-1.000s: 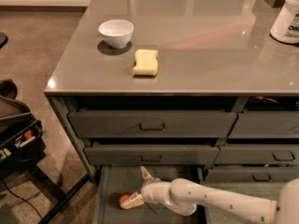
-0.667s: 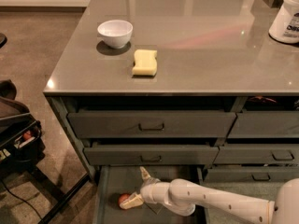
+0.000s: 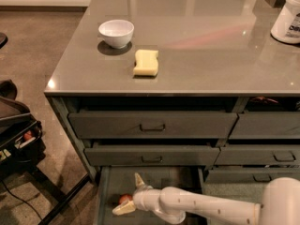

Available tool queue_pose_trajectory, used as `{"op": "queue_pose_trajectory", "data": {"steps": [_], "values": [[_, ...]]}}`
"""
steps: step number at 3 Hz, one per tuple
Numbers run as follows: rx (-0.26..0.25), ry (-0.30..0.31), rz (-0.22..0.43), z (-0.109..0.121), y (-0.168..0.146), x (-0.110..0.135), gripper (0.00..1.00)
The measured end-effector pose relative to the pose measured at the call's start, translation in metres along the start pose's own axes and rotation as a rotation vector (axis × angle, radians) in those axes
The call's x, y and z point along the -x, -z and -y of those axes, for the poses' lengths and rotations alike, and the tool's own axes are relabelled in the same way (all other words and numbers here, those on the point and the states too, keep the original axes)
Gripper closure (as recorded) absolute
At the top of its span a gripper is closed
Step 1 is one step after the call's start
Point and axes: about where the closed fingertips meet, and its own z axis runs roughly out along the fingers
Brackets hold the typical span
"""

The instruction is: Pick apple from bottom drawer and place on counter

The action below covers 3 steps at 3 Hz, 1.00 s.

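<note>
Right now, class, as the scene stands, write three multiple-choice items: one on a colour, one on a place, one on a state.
1. The sponge on the counter is: A pale yellow, B green, C red.
2. The apple lies: A on the counter, B in the bottom drawer, C on the sponge.
3. The pincer, down in the drawer by the apple, is: A open, B shut on the apple, C shut empty.
Key: 1A, its pale yellow shows; 2B, it sits on the drawer floor; 3A, its fingers stand spread apart.
</note>
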Motion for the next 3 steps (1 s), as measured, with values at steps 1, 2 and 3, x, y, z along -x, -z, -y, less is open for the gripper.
{"op": "queue_pose_trajectory", "data": {"steps": [1, 2, 3], "values": [[0.043, -0.045, -0.027, -0.024, -0.040, -0.033, 0.00], [0.079, -0.069, -0.072, -0.042, -0.069, -0.064, 0.00], [0.084, -0.068, -0.073, -0.044, -0.072, -0.064, 0.00]]}}
